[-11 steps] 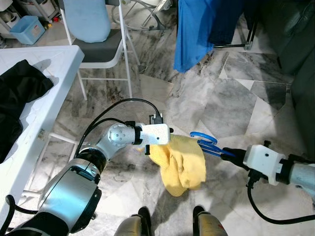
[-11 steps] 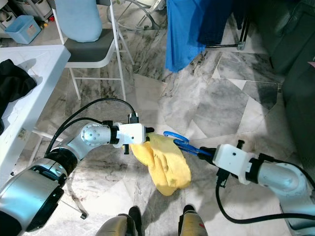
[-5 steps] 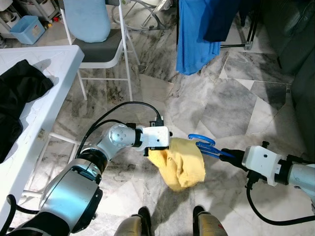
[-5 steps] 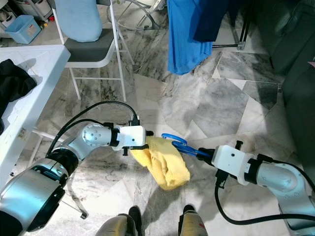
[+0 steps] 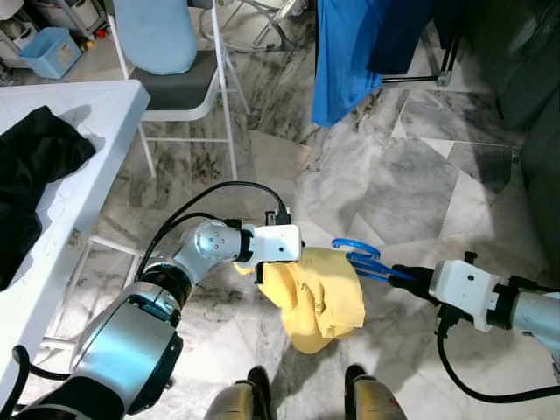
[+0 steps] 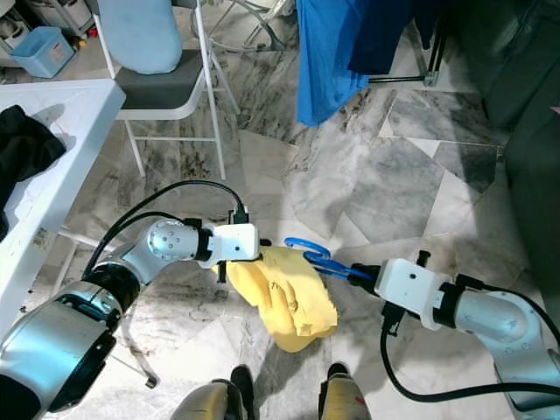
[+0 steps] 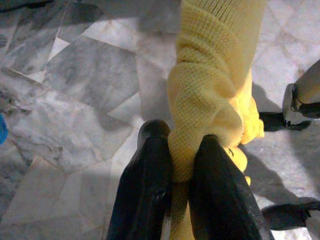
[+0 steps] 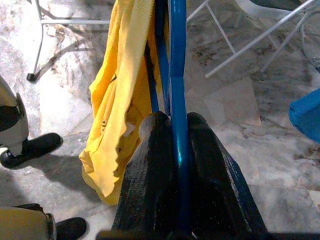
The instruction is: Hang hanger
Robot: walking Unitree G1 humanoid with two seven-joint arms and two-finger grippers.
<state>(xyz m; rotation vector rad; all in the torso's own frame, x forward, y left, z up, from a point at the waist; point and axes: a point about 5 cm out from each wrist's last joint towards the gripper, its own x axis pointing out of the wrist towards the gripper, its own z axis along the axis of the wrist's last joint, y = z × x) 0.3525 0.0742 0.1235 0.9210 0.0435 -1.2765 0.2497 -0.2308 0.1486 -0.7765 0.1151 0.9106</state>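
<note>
Both pairs of jaws are clamped tight on my feed. My left gripper (image 7: 182,150) pinches a fold of the yellow knit garment (image 5: 317,296) between its two black fingers, with cloth bulging out over the fingertips. My right gripper (image 8: 172,127) is closed on a bar of the blue hanger (image 5: 359,256), the plastic running straight up between its fingers.

Seen from the head camera, the two grippers meet low in the centre of the frame, left one coming in from the left, right one from the lower right. The yellow garment hangs bunched between them, draped on the hanger, its lower edge dangling above my two feet (image 5: 255,382) at the bottom edge. The hanger's curved blue end pokes out just right of the cloth.

Below lies a grey marble floor (image 5: 411,184). A white table (image 5: 87,114) with a black cloth (image 5: 31,166) fills the left side, a white folding chair (image 5: 179,83) stands at upper left, and a blue garment (image 5: 346,52) hangs at the upper centre.
</note>
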